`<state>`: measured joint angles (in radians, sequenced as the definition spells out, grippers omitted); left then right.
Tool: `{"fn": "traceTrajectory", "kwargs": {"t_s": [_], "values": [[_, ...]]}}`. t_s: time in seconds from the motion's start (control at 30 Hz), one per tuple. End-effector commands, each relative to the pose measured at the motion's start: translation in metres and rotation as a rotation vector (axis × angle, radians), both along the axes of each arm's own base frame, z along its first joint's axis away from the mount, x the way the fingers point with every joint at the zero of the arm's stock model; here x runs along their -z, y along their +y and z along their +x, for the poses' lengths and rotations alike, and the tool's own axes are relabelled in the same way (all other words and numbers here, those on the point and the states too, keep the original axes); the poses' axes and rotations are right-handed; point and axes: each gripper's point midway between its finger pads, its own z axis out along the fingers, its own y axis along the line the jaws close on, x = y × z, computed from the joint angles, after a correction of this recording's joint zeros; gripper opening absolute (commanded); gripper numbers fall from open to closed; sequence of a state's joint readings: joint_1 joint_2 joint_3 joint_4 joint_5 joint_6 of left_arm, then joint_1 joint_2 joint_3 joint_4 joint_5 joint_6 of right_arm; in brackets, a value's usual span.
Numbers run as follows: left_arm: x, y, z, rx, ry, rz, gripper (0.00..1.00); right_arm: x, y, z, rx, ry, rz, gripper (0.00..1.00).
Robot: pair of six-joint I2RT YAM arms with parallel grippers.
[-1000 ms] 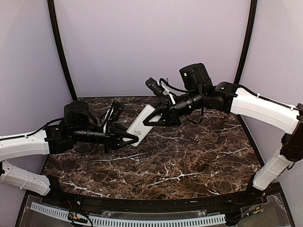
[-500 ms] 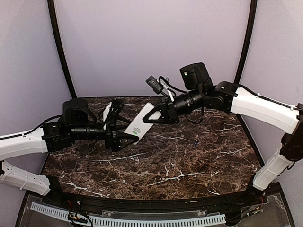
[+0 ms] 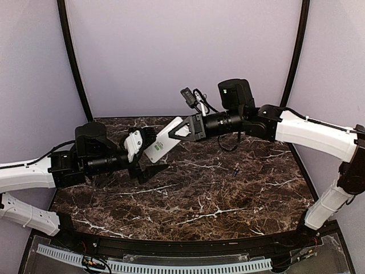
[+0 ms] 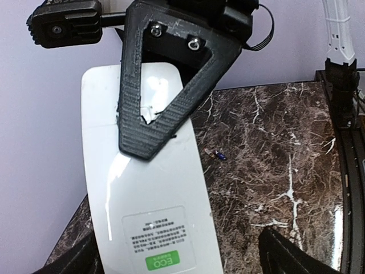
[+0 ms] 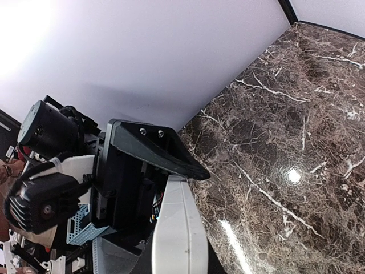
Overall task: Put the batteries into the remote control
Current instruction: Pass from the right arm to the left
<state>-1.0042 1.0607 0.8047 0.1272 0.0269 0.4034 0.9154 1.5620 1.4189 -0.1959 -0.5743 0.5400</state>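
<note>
Opened the left hand (image 3: 151, 154) wide and let go of the remote control (image 3: 162, 140), now held up over the table (image 3: 228, 200) by the right hand (image 3: 175, 131) alone, shut tight on its upper end, with one battery (image 3: 235, 169) lying well off to its right, not yet loaded.

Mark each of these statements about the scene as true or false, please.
1. The right gripper is shut on the remote control. True.
2. The left gripper clamps the remote control. False: its jaws stand wide open, one on either side of the remote's lower end.
3. The remote control lies flat on the table. False: it is held in the air above the table.
4. One battery lies on the table, away from both grippers. True.
</note>
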Motion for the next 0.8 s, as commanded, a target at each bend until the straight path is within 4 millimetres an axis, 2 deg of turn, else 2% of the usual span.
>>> {"fn": "traceTrajectory", "kwargs": {"t_s": [0.0, 0.1, 0.3, 0.37, 0.4, 0.43, 0.47, 0.5, 0.53, 0.6, 0.77], "values": [[-0.021, 0.004, 0.023, -0.12, -0.137, 0.017, 0.88, -0.013, 0.008, 0.006, 0.015, 0.01, 0.068, 0.0], [-0.025, 0.003, 0.029, -0.149, -0.156, 0.01, 0.69, -0.012, 0.008, 0.006, 0.015, 0.012, 0.067, 0.0], [-0.029, -0.003, 0.03, -0.142, -0.156, -0.013, 0.63, -0.008, 0.008, 0.006, 0.019, 0.018, 0.057, 0.0], [-0.031, -0.004, 0.03, -0.139, -0.157, -0.025, 0.55, -0.006, 0.008, 0.007, 0.022, 0.016, 0.053, 0.0], [-0.032, -0.005, 0.029, -0.138, -0.156, -0.028, 0.45, -0.005, 0.008, 0.007, 0.022, 0.016, 0.052, 0.0], [-0.033, -0.005, 0.029, -0.137, -0.153, -0.034, 0.4, -0.004, 0.007, 0.007, 0.023, 0.015, 0.049, 0.0], [-0.033, -0.005, 0.028, -0.132, -0.15, -0.034, 0.28, -0.004, 0.007, 0.007, 0.021, 0.012, 0.047, 0.0], [-0.033, -0.004, 0.027, -0.127, -0.147, -0.037, 0.22, -0.003, 0.007, 0.007, 0.024, 0.008, 0.041, 0.0], [-0.031, -0.005, 0.025, -0.115, -0.141, -0.031, 0.12, -0.003, 0.005, 0.009, 0.033, -0.001, 0.034, 0.01], [-0.029, -0.004, 0.021, -0.103, -0.123, -0.029, 0.01, -0.002, 0.002, 0.012, 0.056, -0.031, 0.016, 0.25], [-0.018, -0.002, 0.015, -0.088, -0.057, 0.002, 0.0, -0.001, -0.009, 0.029, 0.159, -0.134, -0.035, 0.72]]}}
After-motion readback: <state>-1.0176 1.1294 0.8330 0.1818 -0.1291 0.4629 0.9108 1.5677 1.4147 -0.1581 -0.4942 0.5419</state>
